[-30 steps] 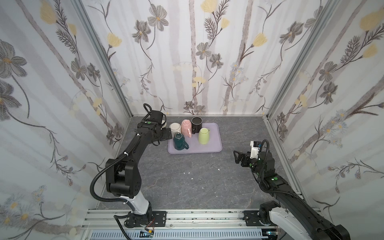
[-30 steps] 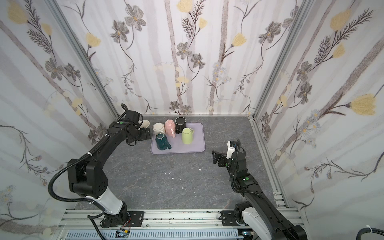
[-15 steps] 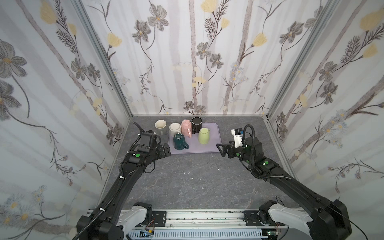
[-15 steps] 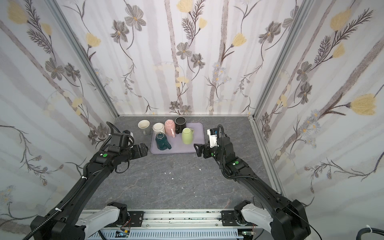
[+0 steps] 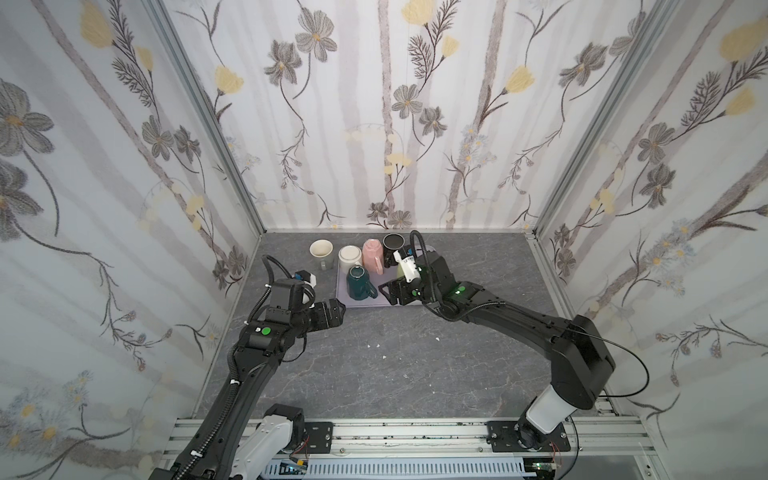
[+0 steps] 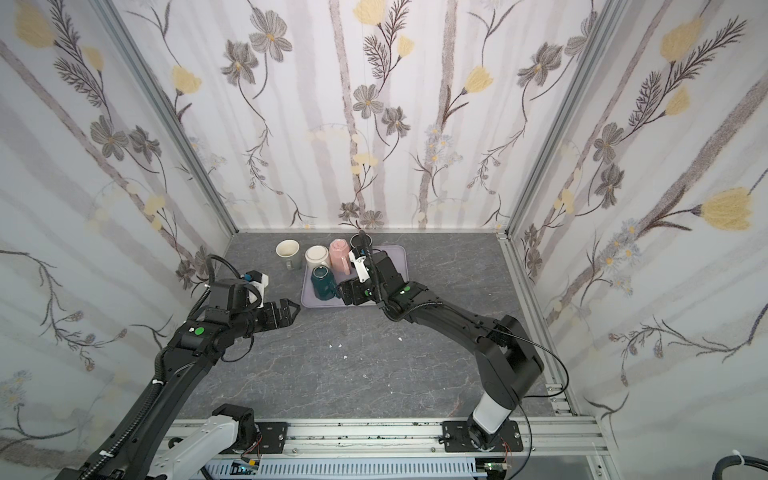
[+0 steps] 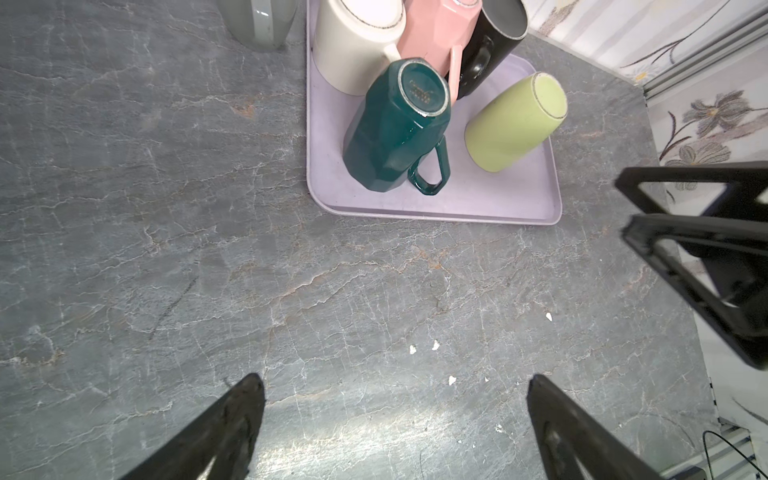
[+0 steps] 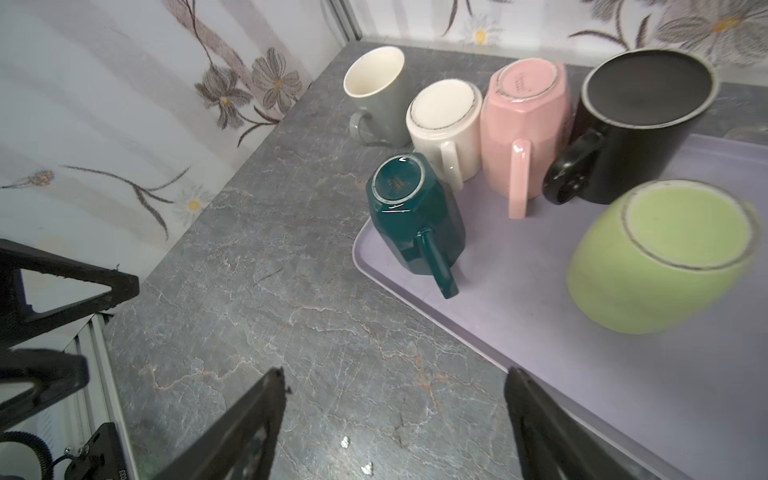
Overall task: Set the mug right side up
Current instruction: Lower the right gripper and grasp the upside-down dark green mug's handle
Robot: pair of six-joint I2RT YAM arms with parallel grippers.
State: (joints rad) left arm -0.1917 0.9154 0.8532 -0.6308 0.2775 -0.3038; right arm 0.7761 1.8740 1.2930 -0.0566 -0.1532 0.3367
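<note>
In the last second my right arm had swung in from well away from the tray (image 8: 623,374) to hang over its near edge. My left arm had drawn back from the tray's far left corner, where a grey mug (image 8: 380,95) stood mouth-up on the table (image 8: 291,311) just off the tray. My left claw (image 6: 291,311) hung spread and empty off the tray's near left corner. My right claw (image 8: 395,374) was spread too, pinching nothing. The teal mug (image 8: 415,224) stood base-up on the near left part of the tray, and I took it for my target. Its handle pointed toward my right claw, the cream mug (image 8: 442,112) sat close behind it, and the green mug (image 8: 648,274), also base-up, stood apart from it on the tray. I judged the step to be the reach, with no contact yet. To do it well I needed to come in low and level and straddle the faceted body beside the handle. The fingers belonged on two opposite flats, since the glaze looked slick. After closing firmly I would have to lift straight up, clear of the cream mug and the tray's rim, before rolling the wrist half a turn. The mug should then go down on open tray, away from my parked left claw.
</note>
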